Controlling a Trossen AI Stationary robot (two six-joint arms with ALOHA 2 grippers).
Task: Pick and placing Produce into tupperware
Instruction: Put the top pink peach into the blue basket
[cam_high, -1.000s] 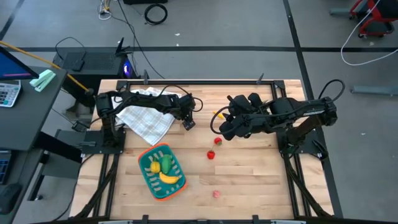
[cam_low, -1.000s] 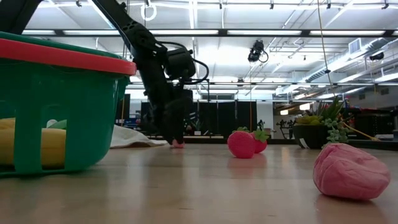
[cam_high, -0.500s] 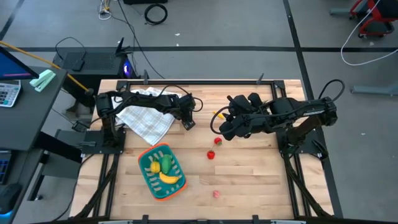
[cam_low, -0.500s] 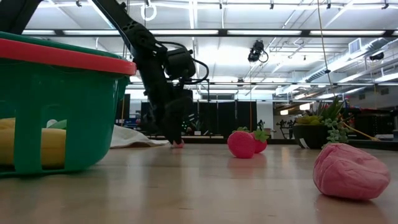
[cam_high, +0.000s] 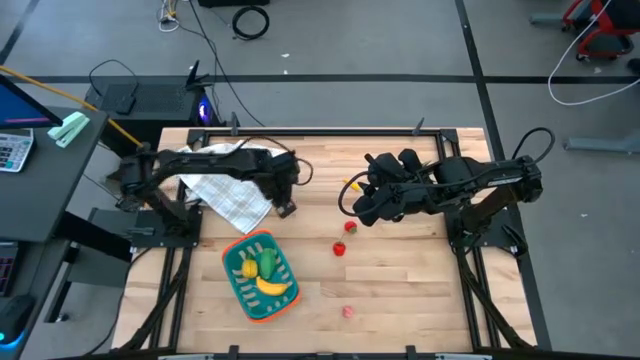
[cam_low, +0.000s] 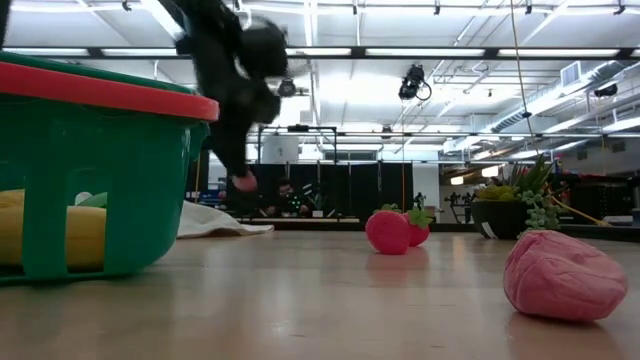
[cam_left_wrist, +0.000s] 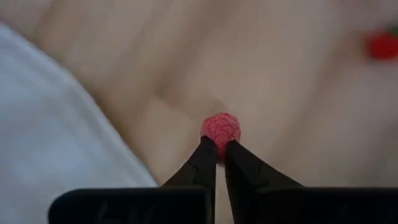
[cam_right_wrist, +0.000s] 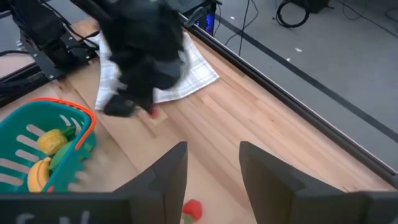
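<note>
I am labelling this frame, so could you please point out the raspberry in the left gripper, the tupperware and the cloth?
raspberry (cam_left_wrist: 220, 129), left wrist view, its bumpy front.
left gripper (cam_left_wrist: 220, 149), left wrist view, between its fingertips.
tupperware (cam_high: 285, 302), high view, orange rim.
cloth (cam_high: 228, 191), high view, its middle.

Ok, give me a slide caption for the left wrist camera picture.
Left gripper pinching a small pink raspberry above the wooden table, white cloth alongside.

My left gripper (cam_low: 240, 178) smears in the low view; the red piece (cam_left_wrist: 220, 127) is half buried between my fingertips. The tupperware (cam_low: 95, 180) is cut by the frame edge, walls hiding most of the banana (cam_low: 50, 235).
</note>
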